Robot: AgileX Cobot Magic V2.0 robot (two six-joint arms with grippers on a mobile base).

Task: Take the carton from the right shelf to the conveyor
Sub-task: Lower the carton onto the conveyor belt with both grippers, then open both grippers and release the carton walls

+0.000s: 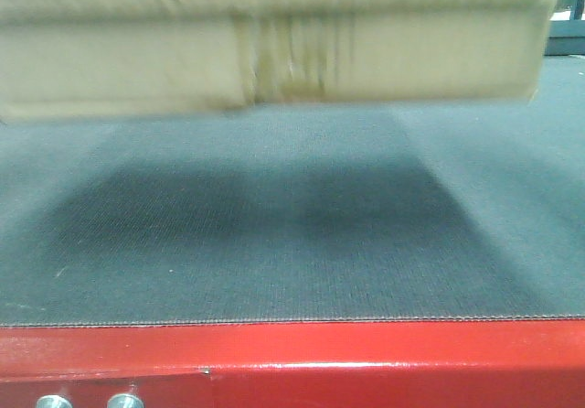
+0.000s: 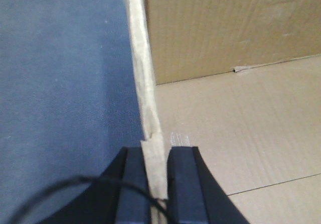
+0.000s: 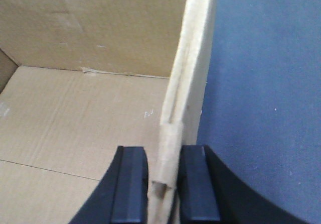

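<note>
While over the textured grey conveyor [image 1: 292, 243], corrugated carton [image 1: 274, 51], left hand [image 2: 156, 158] and right hand [image 3: 163, 158] each pinching a taped wall.

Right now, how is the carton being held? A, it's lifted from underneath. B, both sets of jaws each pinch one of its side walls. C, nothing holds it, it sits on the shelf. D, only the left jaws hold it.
B: each wrist view shows jaws closed on a wall edge of the carton, one inside the box and one outside.
</note>
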